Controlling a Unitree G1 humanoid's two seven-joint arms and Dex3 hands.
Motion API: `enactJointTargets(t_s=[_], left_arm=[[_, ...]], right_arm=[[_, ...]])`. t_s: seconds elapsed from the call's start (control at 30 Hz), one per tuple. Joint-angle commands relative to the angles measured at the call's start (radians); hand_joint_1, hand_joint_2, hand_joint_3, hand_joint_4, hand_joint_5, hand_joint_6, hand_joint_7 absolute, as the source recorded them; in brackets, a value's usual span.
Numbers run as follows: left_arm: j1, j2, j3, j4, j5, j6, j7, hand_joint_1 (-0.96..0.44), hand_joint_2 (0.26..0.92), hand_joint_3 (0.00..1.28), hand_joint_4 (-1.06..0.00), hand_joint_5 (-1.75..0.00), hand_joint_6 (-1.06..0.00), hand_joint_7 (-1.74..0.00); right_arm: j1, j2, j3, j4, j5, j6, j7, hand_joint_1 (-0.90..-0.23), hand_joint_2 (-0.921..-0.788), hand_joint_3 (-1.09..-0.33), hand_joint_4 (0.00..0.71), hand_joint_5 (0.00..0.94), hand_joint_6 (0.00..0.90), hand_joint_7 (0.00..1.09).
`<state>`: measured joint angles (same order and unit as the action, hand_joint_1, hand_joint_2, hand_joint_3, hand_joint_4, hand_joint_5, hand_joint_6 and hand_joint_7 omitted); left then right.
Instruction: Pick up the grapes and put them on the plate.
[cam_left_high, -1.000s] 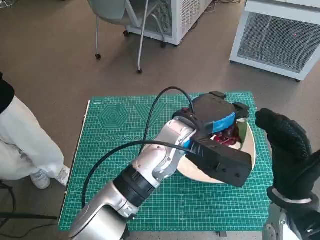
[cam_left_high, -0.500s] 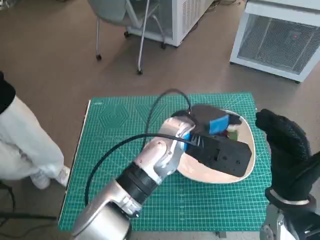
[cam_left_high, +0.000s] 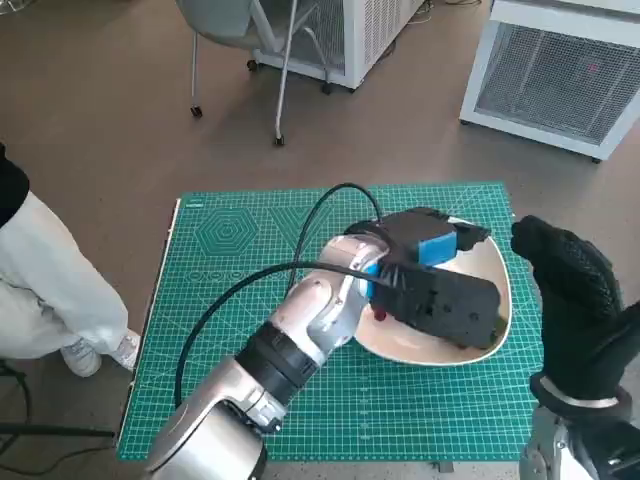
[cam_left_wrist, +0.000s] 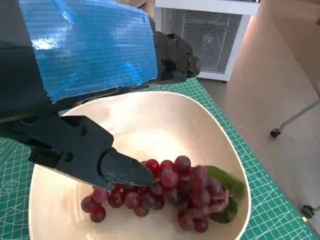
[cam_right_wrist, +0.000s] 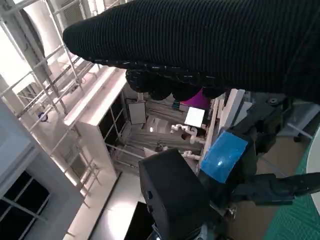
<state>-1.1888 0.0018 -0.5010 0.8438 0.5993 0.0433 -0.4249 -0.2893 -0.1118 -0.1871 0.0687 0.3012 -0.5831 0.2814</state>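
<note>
At the far left of the head view a person's pale trouser leg (cam_left_high: 45, 290) and shoe stand on the floor, just off the left edge of the green cutting mat (cam_left_high: 240, 330). The left half of that mat is bare apart from the silver left arm and the black cable (cam_left_high: 300, 268) looping over it. The left hand (cam_left_high: 435, 275) reaches over the cream plate (cam_left_high: 420, 350), which sits toward the mat's right edge and nearly fills the room there. From above, the hand and its camera block hide most of the plate's inside — only a red speck shows at the rim. The left wrist view fills that gap: the grapes (cam_left_wrist: 165, 192), a red bunch with a green leaf, lie inside the plate, and a black fingertip (cam_left_wrist: 122, 172) rests at the top of the bunch; the fingers are open and do not grip it. The right hand (cam_left_high: 575, 300) hangs beyond the mat's right edge, apart from the plate, gloved fingers loosely spread and empty.
</note>
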Motion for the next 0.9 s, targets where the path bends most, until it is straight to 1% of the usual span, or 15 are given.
enactJointTargets(t_s=[0.03, 0.1, 0.27, 0.4, 0.57, 0.77, 0.9], left_arm=[[0.077, 0.057, 0.103, -0.032, -0.127, -0.126, 0.011, -0.41, 0.875, 0.03, 0.00, 0.00, -0.15, 0.00], [0.106, 0.085, 0.153, -0.042, -0.188, -0.176, 0.002, -0.44, 0.896, 0.04, 0.00, 0.00, -0.15, 0.00], [0.168, 0.146, 0.272, -0.060, -0.335, -0.253, -0.035, -0.46, 0.916, 0.06, 0.00, 0.00, -0.18, -0.02], [0.221, 0.168, 0.350, -0.094, -0.437, -0.269, -0.057, -0.46, 0.920, 0.09, -0.02, -0.01, -0.21, -0.03], [0.328, 0.178, 0.477, -0.177, -0.611, -0.281, -0.087, -0.45, 0.921, 0.10, -0.11, -0.03, -0.25, -0.04], [0.430, 0.183, 0.561, -0.233, -0.725, -0.362, -0.093, -0.45, 0.921, 0.12, -0.17, -0.03, -0.28, -0.04], [0.452, 0.182, 0.577, -0.244, -0.753, -0.383, -0.094, -0.45, 0.921, 0.12, -0.19, -0.03, -0.28, -0.04]], right_arm=[[0.019, 0.004, 0.006, 0.005, -0.010, 0.020, -0.009, -0.518, -0.921, -0.575, 0.443, 0.000, 0.079, 0.59], [0.018, 0.004, 0.009, 0.002, -0.010, 0.024, -0.009, -0.518, -0.921, -0.573, 0.443, 0.001, 0.079, 0.59], [0.019, 0.003, 0.011, -0.006, -0.010, 0.029, -0.009, -0.517, -0.921, -0.572, 0.444, 0.001, 0.080, 0.59], [0.019, 0.002, 0.012, -0.008, -0.011, 0.032, -0.010, -0.512, -0.921, -0.572, 0.444, 0.001, 0.081, 0.59], [0.015, 0.002, 0.014, -0.003, -0.015, 0.031, -0.009, -0.511, -0.921, -0.572, 0.444, 0.001, 0.082, 0.59], [0.006, 0.001, 0.016, 0.006, -0.017, 0.032, -0.009, -0.511, -0.921, -0.571, 0.445, 0.002, 0.084, 0.59], [0.004, 0.002, 0.016, 0.008, -0.019, 0.032, -0.009, -0.511, -0.921, -0.570, 0.446, 0.002, 0.086, 0.59]])
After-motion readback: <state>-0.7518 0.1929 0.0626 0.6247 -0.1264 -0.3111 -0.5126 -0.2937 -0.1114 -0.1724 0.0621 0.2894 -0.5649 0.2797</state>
